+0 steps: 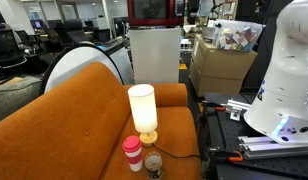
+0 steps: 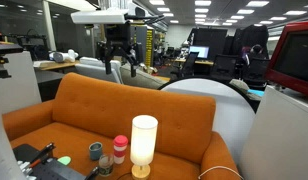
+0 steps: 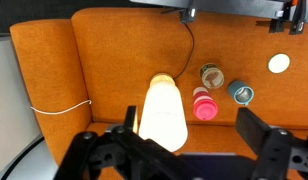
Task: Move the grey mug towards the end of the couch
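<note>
End effector (image 2: pixel 121 66) hangs high over the couch (image 2: pixel 114 110) back, fingers spread wide with nothing between them, wrist aimed down at the seat, the arm stretched out overhead. The grey mug (image 1: pixel 154 166) sits on the seat cushion just beside the red-and-white tumbler (image 1: pixel 132 153), with the lamp (image 1: pixel 142 110) near. The smart play looks like a straight drop onto the mug from its open side, clear of both tall neighbours, before closing.

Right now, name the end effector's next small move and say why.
Probably lower the end effector toward the grey mug, coming in on its side away from the red-and-white tumbler. The end effector hangs open and empty, high above the couch, while the mug stands on the seat close beside that tumbler, with the lamp just beyond.
</note>
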Robot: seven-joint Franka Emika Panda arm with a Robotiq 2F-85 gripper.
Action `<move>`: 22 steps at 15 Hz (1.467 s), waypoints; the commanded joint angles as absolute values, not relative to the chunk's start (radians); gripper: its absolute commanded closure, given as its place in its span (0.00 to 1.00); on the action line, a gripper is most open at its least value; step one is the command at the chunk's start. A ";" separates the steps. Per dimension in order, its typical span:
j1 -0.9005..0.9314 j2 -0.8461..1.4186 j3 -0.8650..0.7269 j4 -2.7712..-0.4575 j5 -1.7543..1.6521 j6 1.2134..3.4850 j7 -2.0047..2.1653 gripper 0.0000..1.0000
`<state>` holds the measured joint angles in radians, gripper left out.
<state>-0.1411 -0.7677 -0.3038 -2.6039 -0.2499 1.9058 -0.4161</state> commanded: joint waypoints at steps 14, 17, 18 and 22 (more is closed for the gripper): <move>-0.132 -0.752 -0.294 -2.609 -0.260 1.960 -0.419 0.00; -0.115 -0.714 -0.269 -2.617 -0.279 2.083 -0.404 0.00; -0.109 -0.699 -0.257 -2.627 -0.284 2.131 -0.400 0.00; -0.085 -0.648 -0.206 -2.676 -0.303 2.262 -0.405 0.00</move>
<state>-0.0891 -0.6750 -0.2340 -2.6521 -0.2776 2.1937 -0.4032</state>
